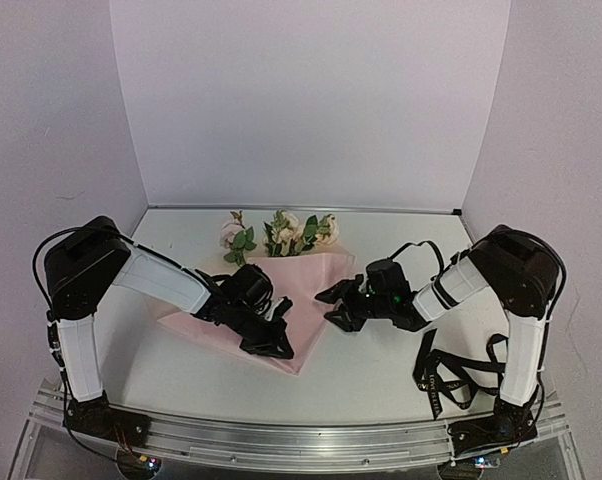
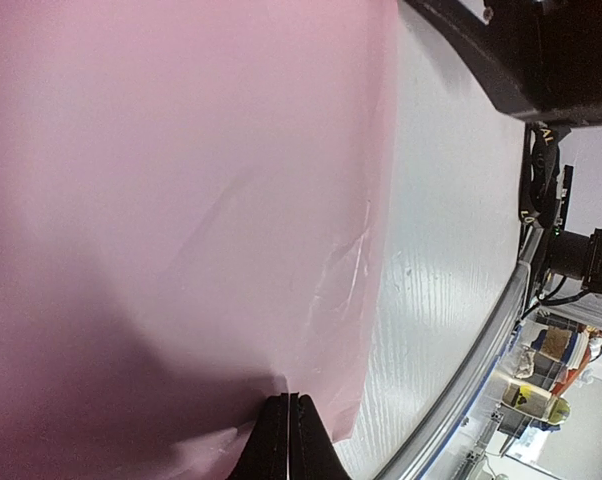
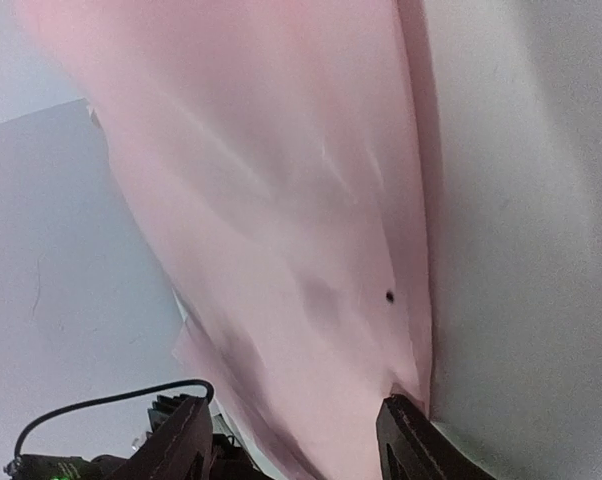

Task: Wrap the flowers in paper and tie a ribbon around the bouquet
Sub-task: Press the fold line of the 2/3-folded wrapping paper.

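Note:
The flowers [image 1: 281, 235] lie at the back of the table, their blooms just past the far edge of the pink paper [image 1: 311, 280]. My left gripper [image 1: 273, 343] sits at the paper's near corner. In the left wrist view its jaws [image 2: 289, 400] are pressed together on the paper [image 2: 181, 200] edge, which puckers at the tips. My right gripper [image 1: 333, 303] is at the paper's right edge, open. In the right wrist view its fingertips [image 3: 291, 425] straddle the lifted paper [image 3: 281, 200] without closing on it. The black ribbon [image 1: 451, 375] lies looped at the front right, by the right arm's base.
White walls enclose the table on three sides. A metal rail [image 1: 301, 440] runs along the near edge. The ribbon [image 2: 528, 175] and the right arm's body [image 2: 541, 50] show at the right of the left wrist view.

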Motion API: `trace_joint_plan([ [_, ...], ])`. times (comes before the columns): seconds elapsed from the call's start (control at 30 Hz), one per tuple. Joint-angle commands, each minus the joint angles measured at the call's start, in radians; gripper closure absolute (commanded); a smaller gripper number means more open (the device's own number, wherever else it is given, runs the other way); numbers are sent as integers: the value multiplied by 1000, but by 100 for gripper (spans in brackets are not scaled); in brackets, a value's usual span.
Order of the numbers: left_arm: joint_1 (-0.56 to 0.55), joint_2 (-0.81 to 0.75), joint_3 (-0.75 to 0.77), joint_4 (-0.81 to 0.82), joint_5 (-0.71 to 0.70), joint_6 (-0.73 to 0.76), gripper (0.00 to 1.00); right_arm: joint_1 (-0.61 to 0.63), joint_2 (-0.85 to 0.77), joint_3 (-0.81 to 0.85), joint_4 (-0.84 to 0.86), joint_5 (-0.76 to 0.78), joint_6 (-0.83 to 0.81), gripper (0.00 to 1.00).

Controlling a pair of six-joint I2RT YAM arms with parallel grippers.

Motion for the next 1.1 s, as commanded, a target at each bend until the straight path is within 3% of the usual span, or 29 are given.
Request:
trace_joint_plan([
  [0.0,9,20,-47,-109,-54,10,97,-53,38,38,-80,29,-25,41],
  [0.4,19,22,-38,-120,-49,18,97,-157,89,185,-235,30,-66,42],
  [1.07,29,34,-25,-135,-37,24,98,-340,228,596,-633,57,-198,41],
])
